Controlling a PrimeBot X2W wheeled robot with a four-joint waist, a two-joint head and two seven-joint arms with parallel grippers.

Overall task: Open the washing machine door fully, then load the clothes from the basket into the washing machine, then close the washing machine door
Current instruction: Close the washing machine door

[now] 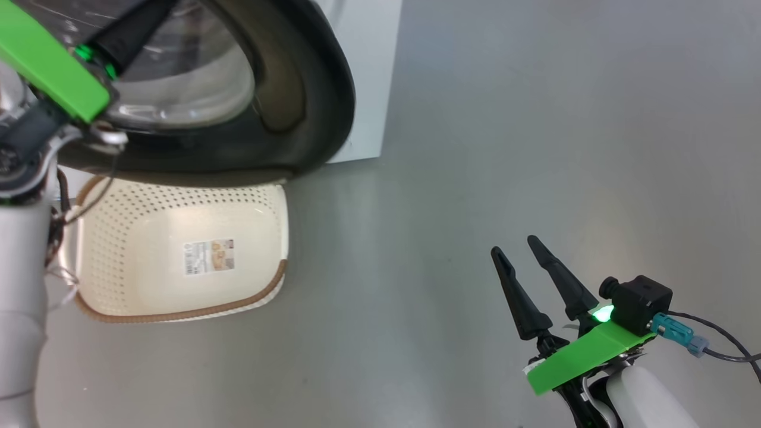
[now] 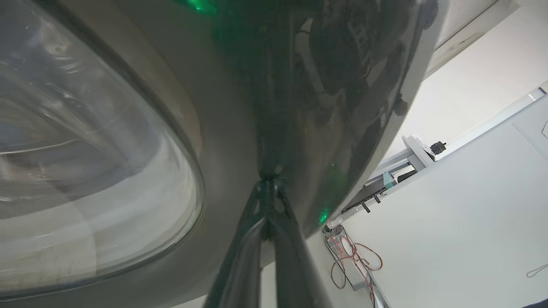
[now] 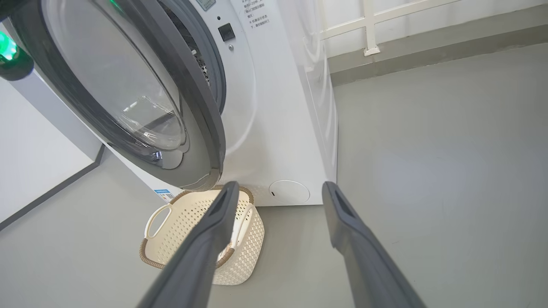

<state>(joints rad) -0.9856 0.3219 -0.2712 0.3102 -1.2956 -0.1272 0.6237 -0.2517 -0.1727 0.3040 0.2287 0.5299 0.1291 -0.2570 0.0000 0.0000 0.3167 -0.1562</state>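
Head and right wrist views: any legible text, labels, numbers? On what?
Nothing can be quoted.
Paper label on the bottom of the cream-white perforated plastic basket: print too small to read.
Lines of dark print on the front of the big white washing machine, right of the drum opening: blurred.
Blue sticker low on that front: too small to read.

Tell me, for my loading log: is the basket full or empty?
Empty as far as visible: the basket shows its bare bottom and paper label, no fabric. The washing machine door hides its far edge.
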